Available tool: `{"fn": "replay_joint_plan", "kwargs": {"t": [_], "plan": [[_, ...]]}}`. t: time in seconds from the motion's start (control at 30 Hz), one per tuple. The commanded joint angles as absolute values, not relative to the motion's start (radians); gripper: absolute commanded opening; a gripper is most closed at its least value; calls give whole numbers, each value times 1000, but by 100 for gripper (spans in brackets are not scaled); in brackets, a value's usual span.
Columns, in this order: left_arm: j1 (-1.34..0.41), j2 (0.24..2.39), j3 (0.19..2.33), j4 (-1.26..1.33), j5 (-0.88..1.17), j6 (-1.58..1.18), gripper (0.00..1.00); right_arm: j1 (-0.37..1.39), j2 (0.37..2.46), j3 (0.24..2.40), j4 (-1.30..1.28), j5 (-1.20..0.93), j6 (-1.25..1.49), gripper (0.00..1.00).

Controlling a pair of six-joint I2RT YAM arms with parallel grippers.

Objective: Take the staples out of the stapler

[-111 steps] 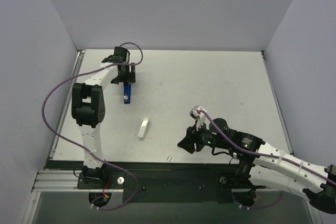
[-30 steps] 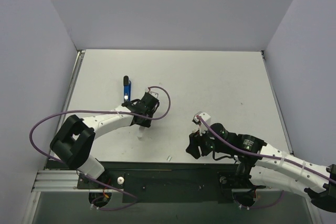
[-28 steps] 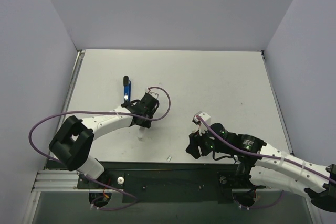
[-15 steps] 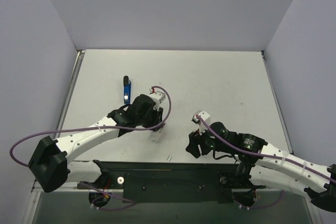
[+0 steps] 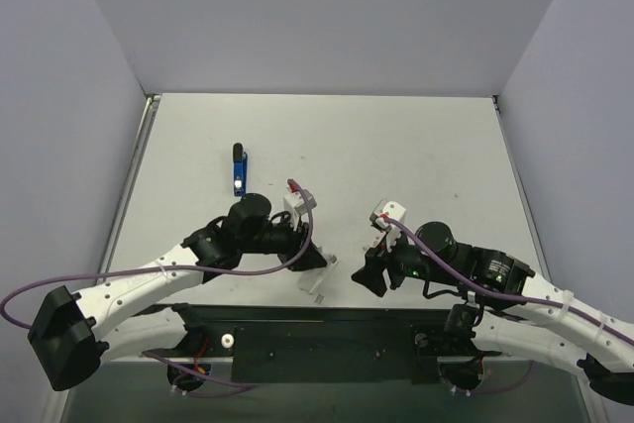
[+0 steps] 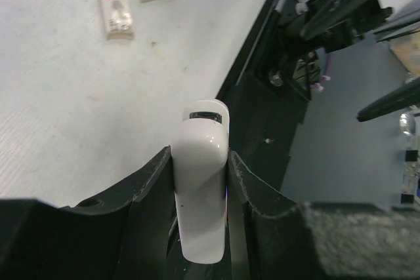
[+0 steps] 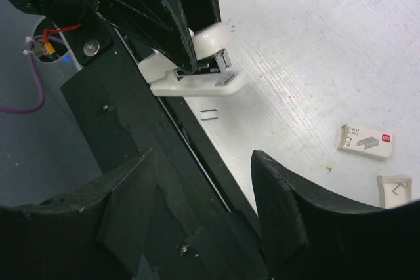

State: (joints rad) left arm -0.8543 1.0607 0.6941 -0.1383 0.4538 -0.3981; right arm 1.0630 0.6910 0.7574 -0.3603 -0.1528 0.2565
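Note:
My left gripper (image 5: 313,263) is shut on a white stapler (image 6: 202,122), which it holds above the table's front edge. From the right wrist view the stapler (image 7: 197,73) hangs with its mouth open and metal showing inside. A short silver strip of staples (image 7: 210,115) lies on the table just below it, and from above the strip (image 5: 319,297) sits at the front edge. My right gripper (image 5: 374,274) stands open and empty a little right of the stapler, and its fingers (image 7: 279,195) frame the black front rail.
A small narrow blue tool with a black end (image 5: 238,170) lies at the back left. A staple box (image 7: 366,141) and a small white tray (image 7: 394,189) lie near the right arm. The black front rail (image 5: 327,319) borders the table (image 5: 416,156).
My left arm swung away from the blue tool, closed on the white stapler and carried it right and toward the front edge. The right gripper shifted slightly and stayed open.

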Motion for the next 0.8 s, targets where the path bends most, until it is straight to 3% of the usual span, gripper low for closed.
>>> {"fn": "replay_joint_plan", "kwargs": {"t": [0.0, 0.53, 0.67, 0.77], "plan": [[-874, 1011, 661, 104, 639, -443, 0, 1069, 730, 840, -368, -235, 190, 54], [-985, 913, 609, 255, 756, -491, 0, 1074, 827, 911, -311, -477, 144, 51], [-996, 916, 614, 252, 753, -492, 0, 1084, 831, 911, -295, -482, 155, 47], [-997, 911, 614, 249, 741, -489, 0, 1092, 828, 904, -276, -497, 161, 39]]}}
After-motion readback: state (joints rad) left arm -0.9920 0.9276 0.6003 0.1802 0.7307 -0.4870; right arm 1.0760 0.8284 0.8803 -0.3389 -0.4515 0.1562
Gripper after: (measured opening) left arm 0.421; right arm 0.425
